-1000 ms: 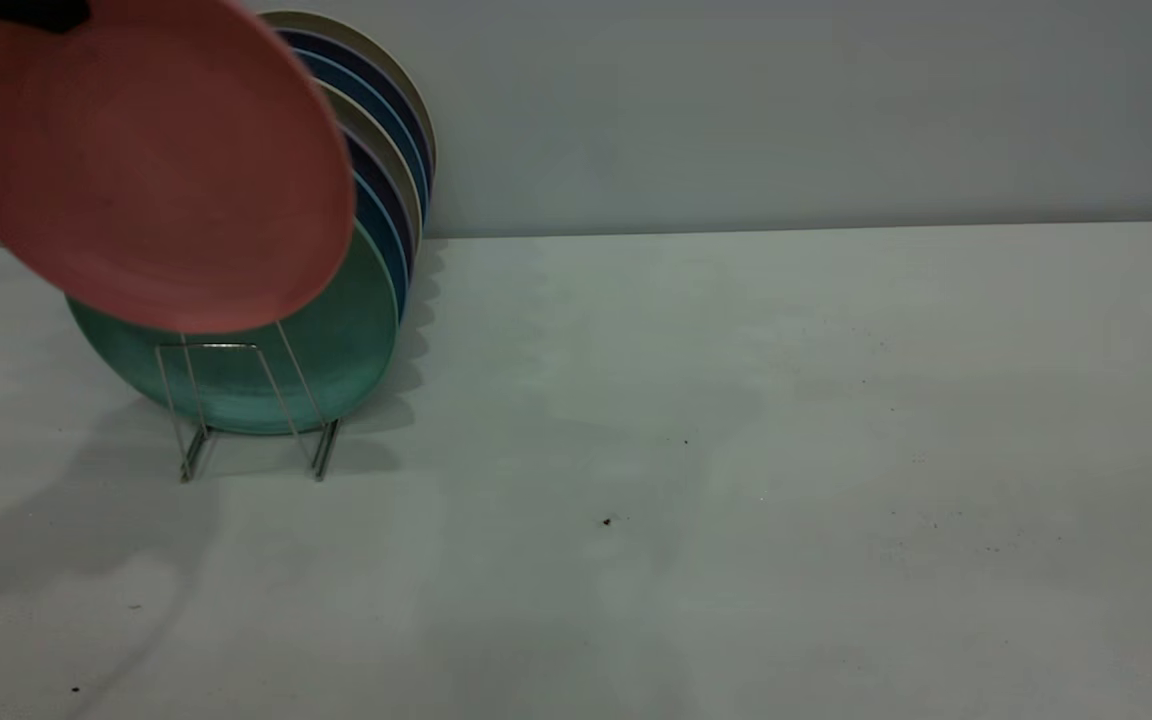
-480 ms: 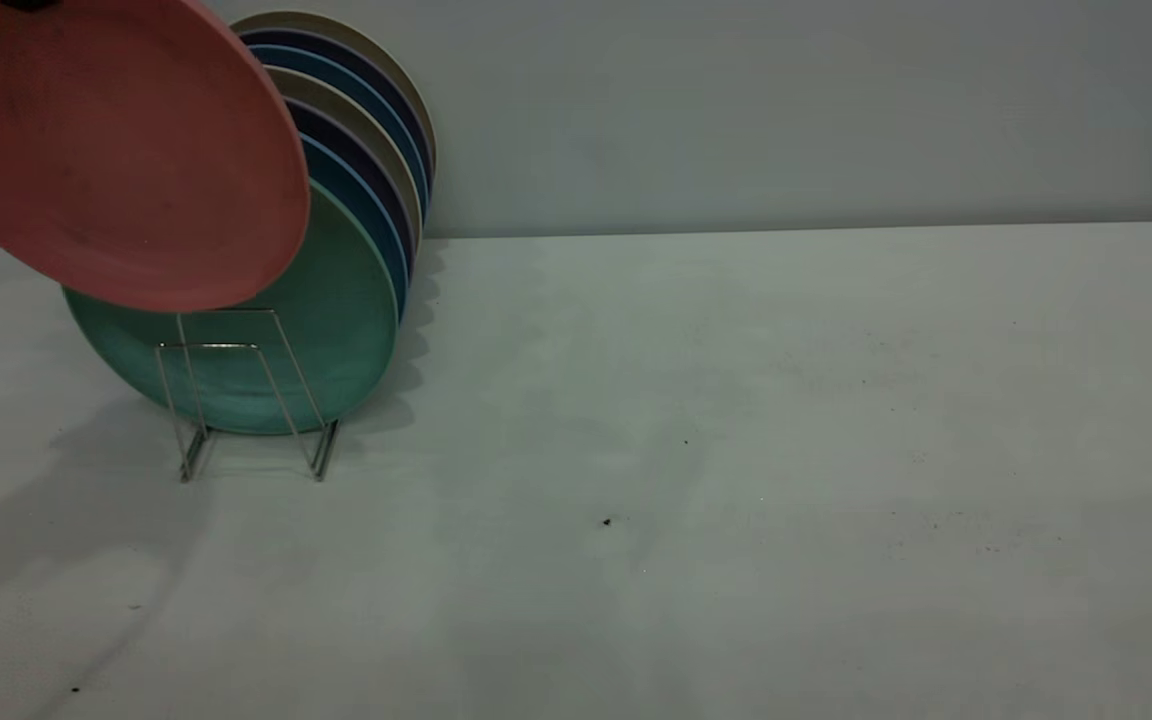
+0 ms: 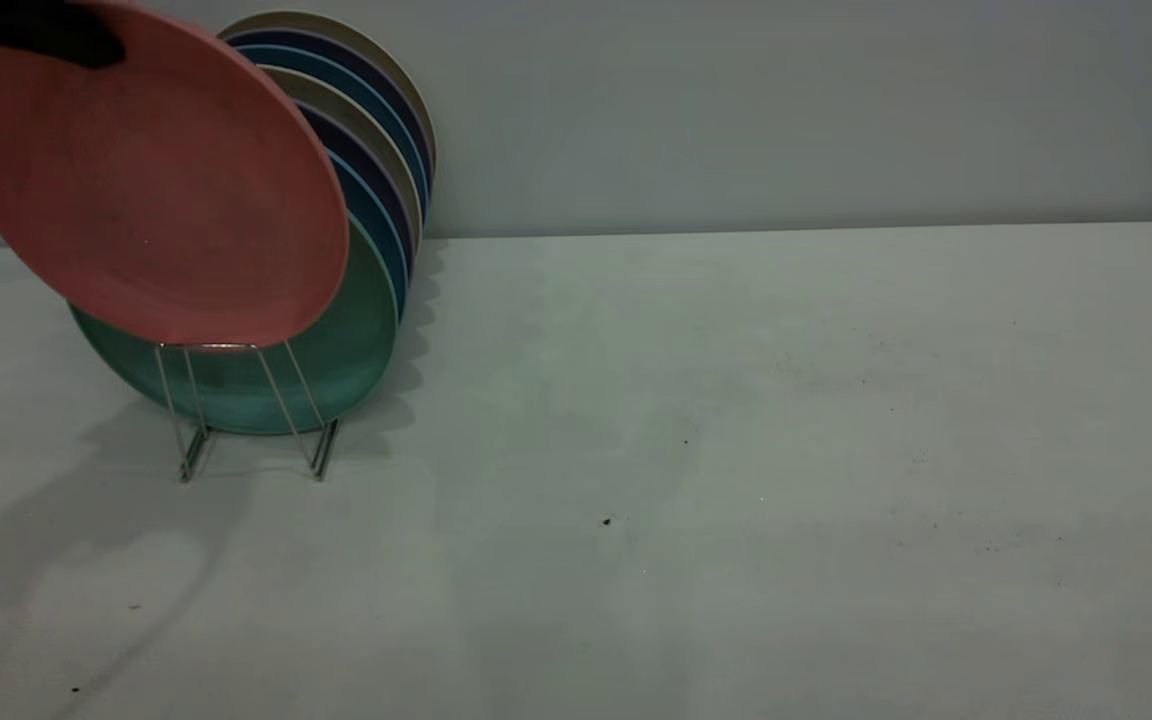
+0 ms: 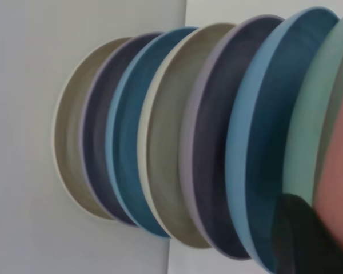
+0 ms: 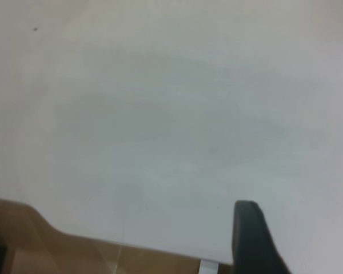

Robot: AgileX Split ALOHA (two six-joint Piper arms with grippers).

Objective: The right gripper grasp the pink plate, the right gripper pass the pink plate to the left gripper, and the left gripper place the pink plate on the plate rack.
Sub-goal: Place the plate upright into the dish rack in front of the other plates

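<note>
left gripper (image 3: 31,35) — clamped on pink plate (image 3: 151,180) | plate tilted just above plate rack (image 3: 246,410) | right gripper (image 5: 274,245) — grip indeterminable

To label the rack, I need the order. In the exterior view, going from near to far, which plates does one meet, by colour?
pink plate, held by the left claw → mint-green plate → blue plate → dark purple plate → beige plate → the farther plates overlap too closely to order.
</note>
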